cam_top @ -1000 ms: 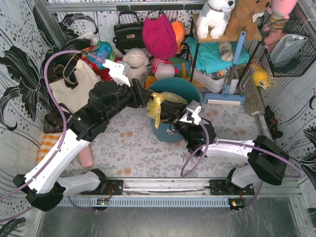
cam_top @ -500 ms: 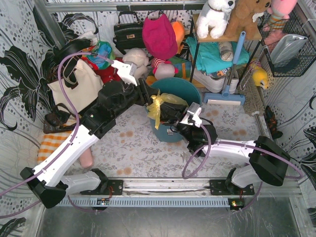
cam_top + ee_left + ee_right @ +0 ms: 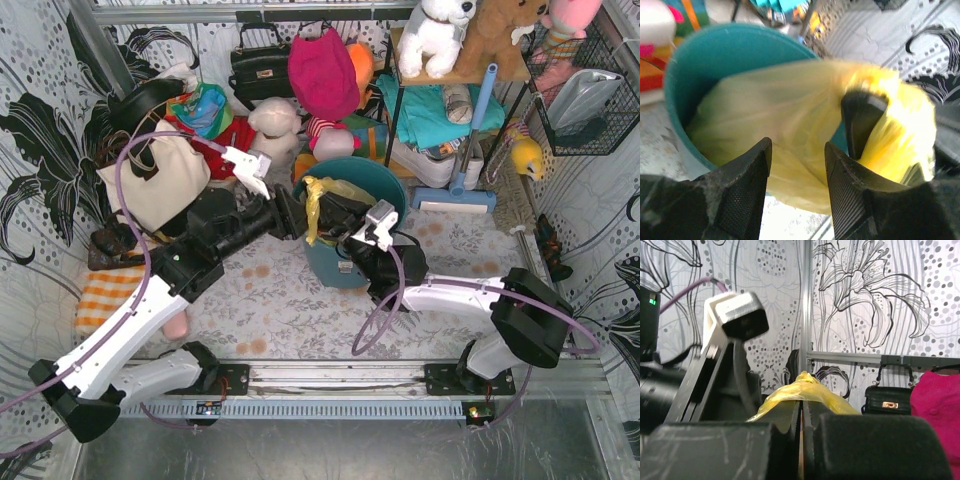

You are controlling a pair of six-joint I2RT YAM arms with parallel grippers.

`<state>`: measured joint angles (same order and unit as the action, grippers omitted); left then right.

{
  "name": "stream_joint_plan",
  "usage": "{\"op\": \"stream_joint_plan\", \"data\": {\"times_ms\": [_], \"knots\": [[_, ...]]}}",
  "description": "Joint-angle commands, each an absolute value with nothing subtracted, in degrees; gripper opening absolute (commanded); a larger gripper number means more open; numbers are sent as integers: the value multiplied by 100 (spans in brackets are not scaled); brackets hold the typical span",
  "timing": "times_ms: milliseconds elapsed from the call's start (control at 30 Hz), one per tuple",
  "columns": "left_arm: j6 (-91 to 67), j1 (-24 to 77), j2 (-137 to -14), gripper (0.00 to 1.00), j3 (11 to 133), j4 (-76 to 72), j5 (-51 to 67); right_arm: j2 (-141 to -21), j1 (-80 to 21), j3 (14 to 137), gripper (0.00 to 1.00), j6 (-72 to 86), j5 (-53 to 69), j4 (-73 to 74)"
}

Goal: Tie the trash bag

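Observation:
The trash bag (image 3: 328, 190) is thin yellow plastic sitting in the round teal bin (image 3: 378, 178) at the table's middle. Its top is gathered into a bunch over the bin's left rim. My right gripper (image 3: 334, 213) is shut on that bunch, and the yellow film (image 3: 805, 388) bulges out over the closed right gripper (image 3: 802, 407). My left gripper (image 3: 296, 212) stands open just left of the bin. In the left wrist view the bag (image 3: 785, 112) fills the bin (image 3: 715, 55) beyond the left gripper (image 3: 796, 165), and nothing sits between its fingers (image 3: 742, 200).
A beige handbag (image 3: 155, 182), a black handbag (image 3: 260, 65), a pink bag (image 3: 322, 70) and plush toys crowd the back. A blue-handled broom (image 3: 470, 130) leans at the back right beside a wire basket (image 3: 585, 95). An orange striped cloth (image 3: 100, 295) lies at the left.
My left arm has swung and its gripper has dropped slightly beside the bin's left rim. The right gripper has shifted a little toward the back, drawing the bag's bunch with it.

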<state>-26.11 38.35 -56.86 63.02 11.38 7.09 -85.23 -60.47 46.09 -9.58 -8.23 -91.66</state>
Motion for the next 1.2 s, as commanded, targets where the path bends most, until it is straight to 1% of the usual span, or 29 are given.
{"op": "stream_joint_plan", "data": {"times_ms": [0,133,267,467,667,733,833,1000,1167], "knots": [[-2729,3944,-5726,55,6146,1174,1537,-8744,-6028,5029,0,-1216,-952,-9703],[-2727,3946,-5834,54,6157,1241,1844,-8806,-6029,5115,0,-1354,-996,-9703],[-2590,3942,-5700,54,6282,1496,1609,-8795,-6022,5024,0,-1458,-1026,-9703],[-2354,3941,-5279,54,6800,2027,-130,-8643,-6023,4733,0,-1446,-944,-9703],[-2541,3939,-5257,54,7364,1974,-812,-8569,-6022,4565,0,-1226,-821,-9698],[-2711,3945,-5457,55,7660,2048,-793,-8576,-6021,4551,0,-1195,-810,-9699],[-2739,3941,-5817,53,8047,2152,-405,-8593,-6023,4564,0,-1216,-771,-9702],[-2743,3942,-6048,54,8205,2128,-236,-8594,-6024,4627,0,-1272,-701,-9695],[-2693,3946,-6277,50,8378,2393,-303,-8578,-6024,4649,0,-1273,-703,-9695]]}}
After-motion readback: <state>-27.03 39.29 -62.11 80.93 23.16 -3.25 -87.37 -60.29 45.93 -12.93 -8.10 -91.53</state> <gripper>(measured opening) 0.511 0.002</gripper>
